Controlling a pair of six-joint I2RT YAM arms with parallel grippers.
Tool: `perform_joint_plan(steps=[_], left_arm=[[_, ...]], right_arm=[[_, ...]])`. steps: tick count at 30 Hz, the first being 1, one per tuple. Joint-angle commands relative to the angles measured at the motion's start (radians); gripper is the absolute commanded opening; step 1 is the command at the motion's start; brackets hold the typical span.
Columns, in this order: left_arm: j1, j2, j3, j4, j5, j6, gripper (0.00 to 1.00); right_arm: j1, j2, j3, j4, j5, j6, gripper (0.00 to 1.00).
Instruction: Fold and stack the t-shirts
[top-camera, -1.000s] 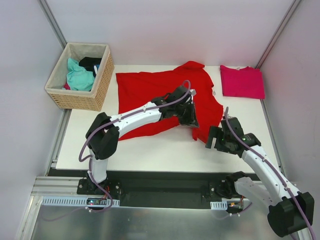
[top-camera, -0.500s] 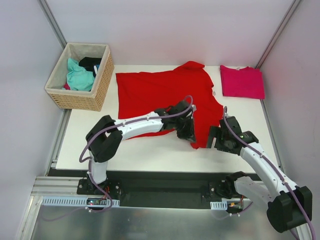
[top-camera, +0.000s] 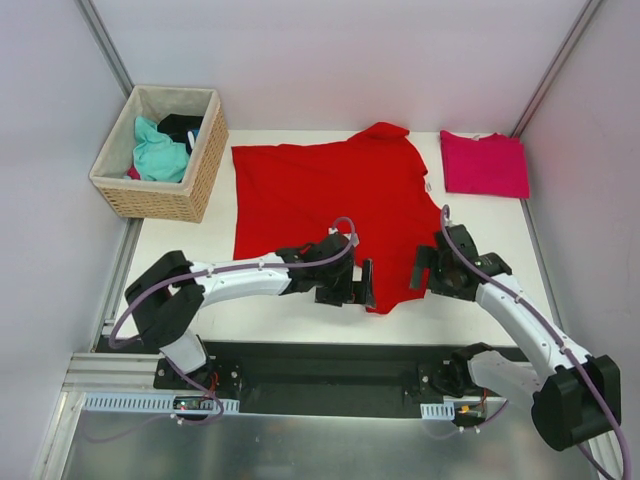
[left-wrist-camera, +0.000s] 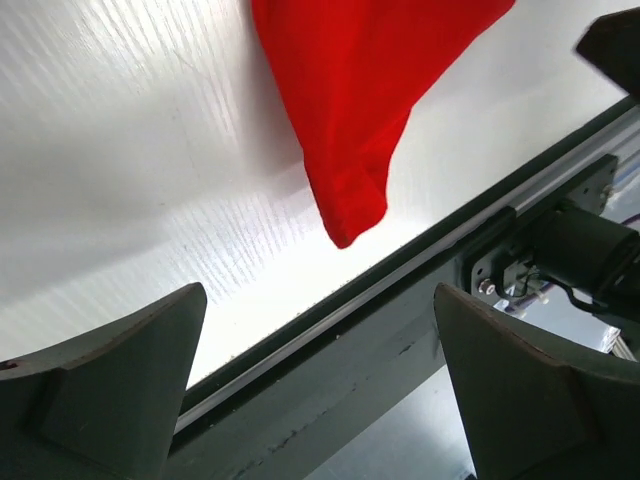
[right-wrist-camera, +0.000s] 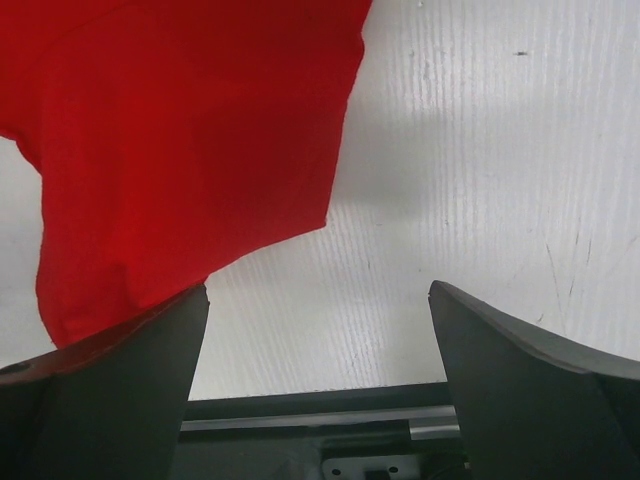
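The large red t-shirt (top-camera: 330, 190) lies spread on the white table, one sleeve tip (top-camera: 380, 300) drawn out to the near edge. The magenta-pink t-shirt (top-camera: 485, 165) lies folded at the back right corner. My left gripper (top-camera: 366, 284) stands open just left of that sleeve tip, holding nothing; in the left wrist view the red tip (left-wrist-camera: 345, 200) lies ahead of the left gripper (left-wrist-camera: 320, 400), apart from its fingers. My right gripper (top-camera: 422, 270) is open at the shirt's right edge; the red cloth (right-wrist-camera: 180, 130) reaches its left finger (right-wrist-camera: 110, 380), nothing between the jaws.
A woven wicker basket (top-camera: 140, 195) holding teal and dark clothes stands off the table's back left corner. The table's near edge with its dark metal rail (left-wrist-camera: 400, 300) runs right under both grippers. Grey walls close in on three sides.
The left gripper pulled the red shirt's sleeve toward the near edge, then opened and let it go. The right gripper shifted slightly toward the shirt's right edge, staying open.
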Motion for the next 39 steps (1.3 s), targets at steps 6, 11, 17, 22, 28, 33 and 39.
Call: perform_joint_plan(steps=[6, 11, 17, 22, 28, 33, 39], left_arm=[[0.036, -0.073, 0.004, 0.038, -0.071, 0.019, 0.98], [0.058, -0.104, 0.015, 0.034, -0.096, 0.031, 0.97], [0.116, -0.156, -0.029, 0.029, -0.088, 0.04, 0.97], [0.144, -0.182, -0.058, 0.024, -0.091, 0.049, 0.98], [0.16, -0.18, -0.068, 0.024, -0.085, 0.046, 0.97], [0.177, -0.187, -0.085, 0.024, -0.077, 0.049, 0.97], [0.205, -0.196, -0.106, 0.024, -0.074, 0.058, 0.97]], right_arm=[[0.075, 0.142, 0.085, 0.121, -0.04, 0.009, 0.96], [0.081, 0.305, 0.099, 0.234, -0.097, 0.037, 0.97], [0.129, 0.436, 0.185, 0.311, -0.132, 0.041, 0.96], [0.184, 0.539, 0.283, 0.305, -0.145, 0.05, 0.96], [0.238, 0.638, 0.343, 0.3, -0.139, 0.076, 0.96], [0.242, 0.694, 0.332, 0.339, -0.145, 0.084, 0.97], [0.244, 0.833, 0.372, 0.403, -0.22, 0.09, 0.97]])
